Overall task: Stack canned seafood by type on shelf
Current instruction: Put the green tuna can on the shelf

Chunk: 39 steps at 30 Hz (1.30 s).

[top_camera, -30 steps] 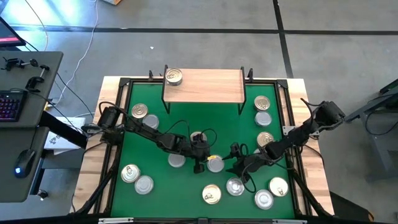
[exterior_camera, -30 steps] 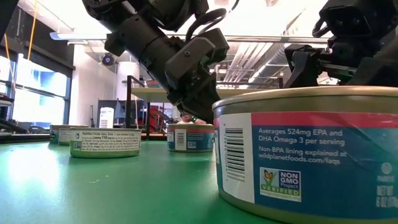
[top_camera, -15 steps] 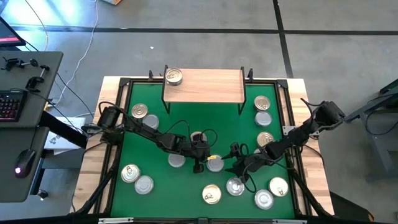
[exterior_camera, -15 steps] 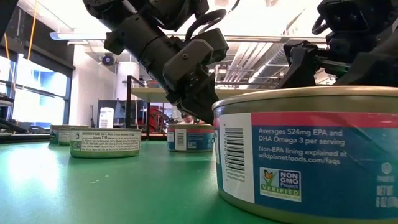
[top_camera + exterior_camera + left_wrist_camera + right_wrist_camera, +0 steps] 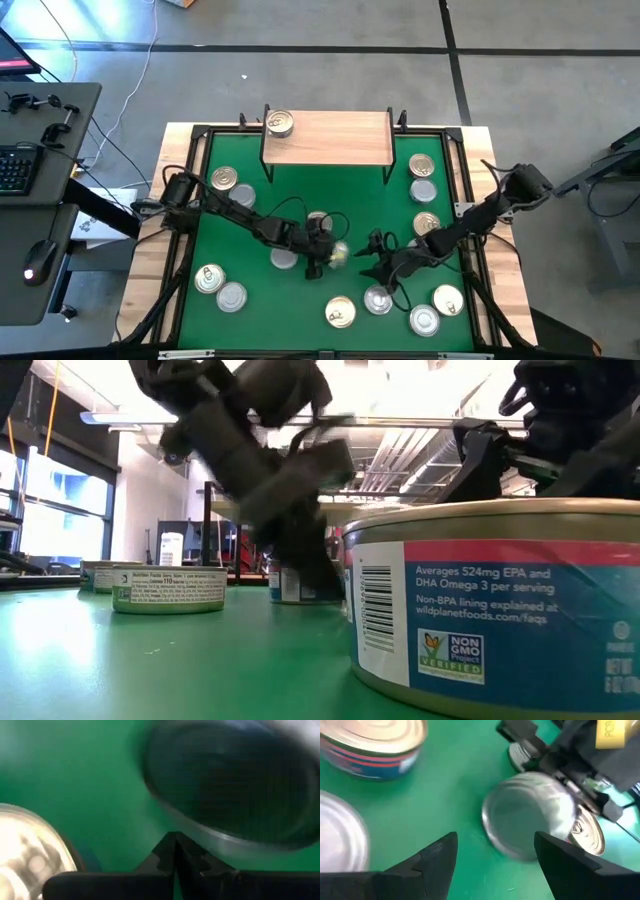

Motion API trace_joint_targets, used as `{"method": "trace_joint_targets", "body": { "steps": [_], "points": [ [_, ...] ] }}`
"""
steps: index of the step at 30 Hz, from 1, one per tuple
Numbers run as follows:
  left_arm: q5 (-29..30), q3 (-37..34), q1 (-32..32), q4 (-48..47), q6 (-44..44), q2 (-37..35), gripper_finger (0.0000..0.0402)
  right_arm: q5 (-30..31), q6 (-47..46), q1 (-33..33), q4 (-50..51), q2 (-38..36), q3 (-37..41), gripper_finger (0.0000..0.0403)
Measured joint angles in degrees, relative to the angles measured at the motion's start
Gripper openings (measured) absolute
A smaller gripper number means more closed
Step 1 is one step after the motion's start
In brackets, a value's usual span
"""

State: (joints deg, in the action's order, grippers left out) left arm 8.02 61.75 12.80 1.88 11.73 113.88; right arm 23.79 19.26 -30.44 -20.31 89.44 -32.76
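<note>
A silver-lidded can (image 5: 338,254) stands tipped up on edge in the middle of the green table (image 5: 300,300); it also shows in the right wrist view (image 5: 527,815). My left gripper (image 5: 318,264) is shut right beside it. My right gripper (image 5: 495,862) is open a little to the can's right, its fingers facing the can and holding nothing. The light-wood shelf (image 5: 330,138) stands at the far edge with one gold-lidded can (image 5: 279,124) on its left end. My left gripper touches the tipped can's rim (image 5: 200,837) with the tips of its shut fingers (image 5: 175,851), coming slanting down from the table's left. The can leans steeply, one edge up and the other down at the table. Whether the tips are under the rim, I cannot tell.
Loose cans lie flat around: two at the left (image 5: 224,180), two at the near left (image 5: 209,278), three along the right edge (image 5: 424,190), several at the near right (image 5: 424,320). One can (image 5: 284,257) lies under the left arm. A blue-labelled can (image 5: 490,610) fills the low view's foreground.
The silver can by my left gripper lay flat on the table and has now tipped up on its edge, shifting slightly toward the gripper. My left gripper has stayed shut.
</note>
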Motion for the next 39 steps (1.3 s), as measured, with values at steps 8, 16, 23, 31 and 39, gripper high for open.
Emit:
{"method": "trace_joint_targets", "body": {
  "steps": [8,16,23,31,39],
  "points": [
    [0.6,-1.2,0.0,1.6,1.5,-0.3,0.0,5.9,0.7,0.0,2.3,7.6,-6.1,0.0301],
    [1.5,-1.2,0.1,1.9,1.0,-0.4,0.0,10.2,-10.2,0.6,21.2,2.8,-10.7,0.0305],
    [1.7,-1.0,0.1,2.4,1.0,-0.5,0.0,5.4,-17.5,6.5,30.7,-1.3,-11.1,0.0304],
    [7.1,3.7,-2.2,5.5,-2.7,-2.1,0.0,-3.6,-20.8,11.9,32.2,-1.2,-11.1,0.0304],
    [0.5,3.9,-13.5,9.9,-4.8,-1.4,0.0,2.0,-31.1,7.0,32.7,-4.4,-6.0,0.0283]
  ]
}}
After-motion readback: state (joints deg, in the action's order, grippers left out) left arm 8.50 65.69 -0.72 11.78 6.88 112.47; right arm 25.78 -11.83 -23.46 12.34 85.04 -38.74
